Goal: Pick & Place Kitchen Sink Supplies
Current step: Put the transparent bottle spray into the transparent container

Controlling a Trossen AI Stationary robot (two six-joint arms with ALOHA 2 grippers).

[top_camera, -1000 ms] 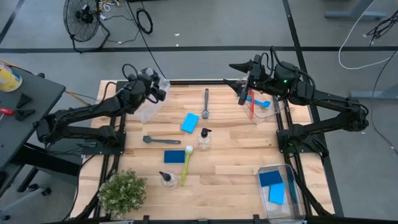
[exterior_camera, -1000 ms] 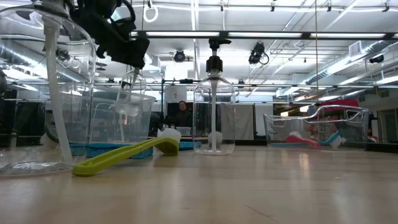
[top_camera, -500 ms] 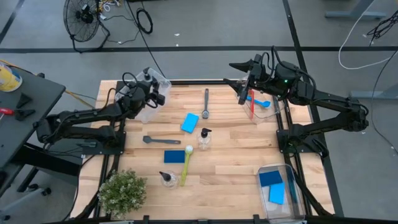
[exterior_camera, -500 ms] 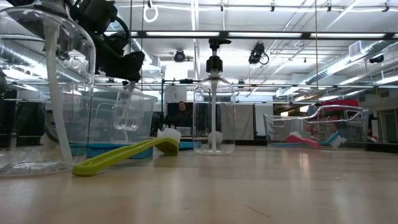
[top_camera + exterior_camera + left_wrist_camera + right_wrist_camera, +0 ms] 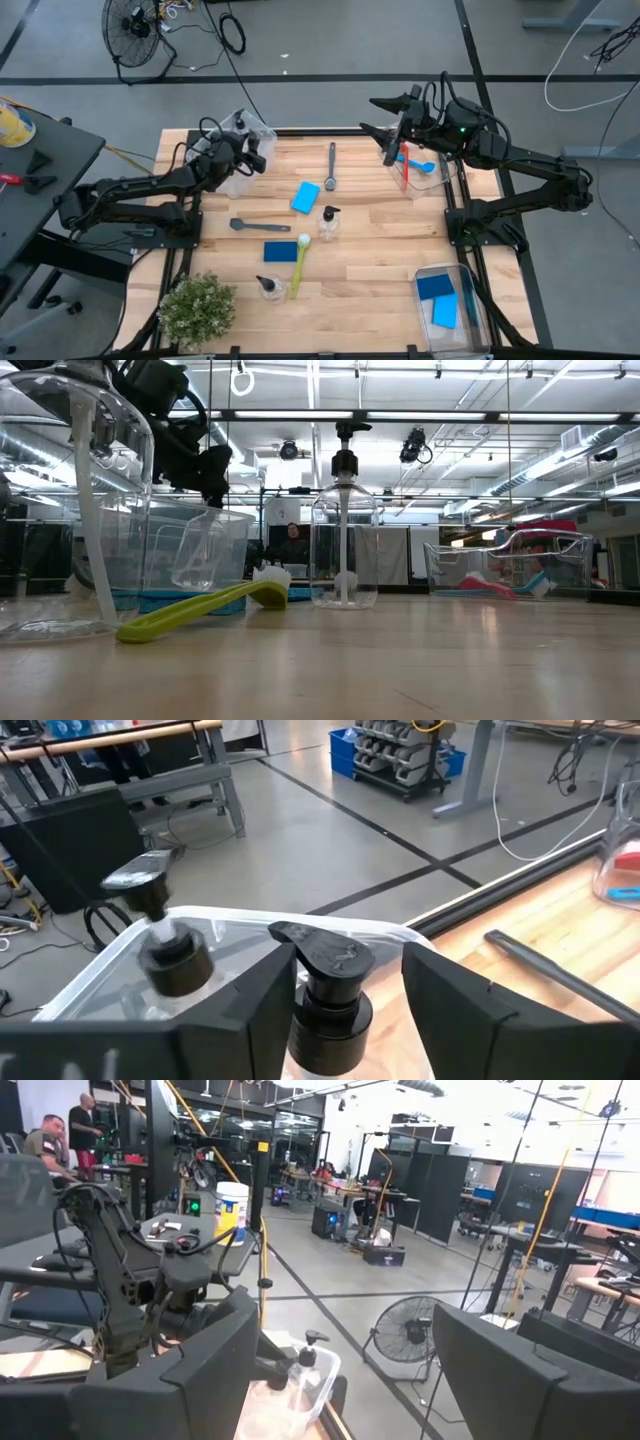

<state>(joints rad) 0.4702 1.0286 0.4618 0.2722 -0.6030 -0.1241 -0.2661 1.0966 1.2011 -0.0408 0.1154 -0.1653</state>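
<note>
The left gripper [image 5: 345, 1010] is letting go: its fingers [image 5: 255, 1010] stand either side of a black pump top, parted wider than a second ago, and daylight shows on the right side of the cap, so I'd say the hold is off or nearly off. The bottle [image 5: 200, 550] it carried has dropped lower since a second ago and now leans tilted inside the clear bin [image 5: 247, 150] at the table's far left corner, beside another bottle [image 5: 165, 945] already lying there. That makes one more supply filed away. The left arm hangs right over that bin's rim. Across the table the right gripper [image 5: 385, 118] waits wide open and empty above the far right bin [image 5: 440, 175], where a red brush [image 5: 405, 172] and a blue one [image 5: 418, 163] lie. Plenty still sits out on the wood: a grey brush [image 5: 331, 165], a sponge [image 5: 305, 197], a second grey brush [image 5: 246, 226], a standing bottle [image 5: 328, 224], another sponge [image 5: 281, 251], the yellow-green brush [image 5: 299, 262] and one more bottle [image 5: 269, 288] near the plant [image 5: 198, 308]. Sorting looks well short of done.
</note>
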